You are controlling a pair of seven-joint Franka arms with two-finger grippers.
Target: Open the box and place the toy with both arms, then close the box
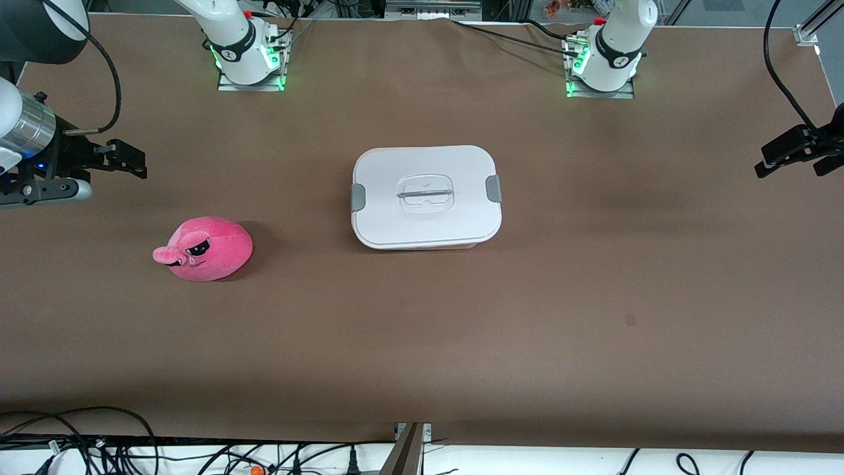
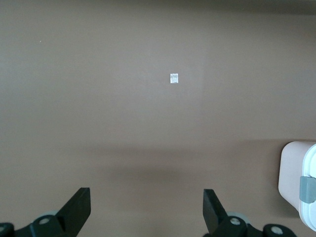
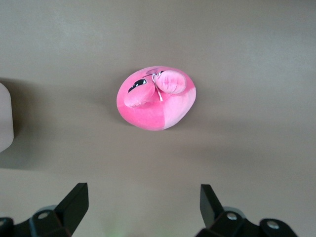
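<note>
Nothing started: both arms wait, opening step still ahead.

Nearest the front camera, toward the right arm's end of the table, lies the round hot-pink plush toy with black angry-looking eyes (image 1: 204, 249) on the brown table (image 1: 422, 343). Farther back, mid-table, sits the translucent pink plastic box with white lid (image 1: 426, 196), both grey side clips (image 1: 492, 189) seemingly down (lid shut).

Right gripper (image 3: 143, 205) hovers over the toy's end, jaws wide, empty. Left gripper (image 2: 147, 207) over bare table at its own end, jaws wide, empty.

Next, by my judgement: each gripper takes a clip.

No readable writing or brand.
</note>
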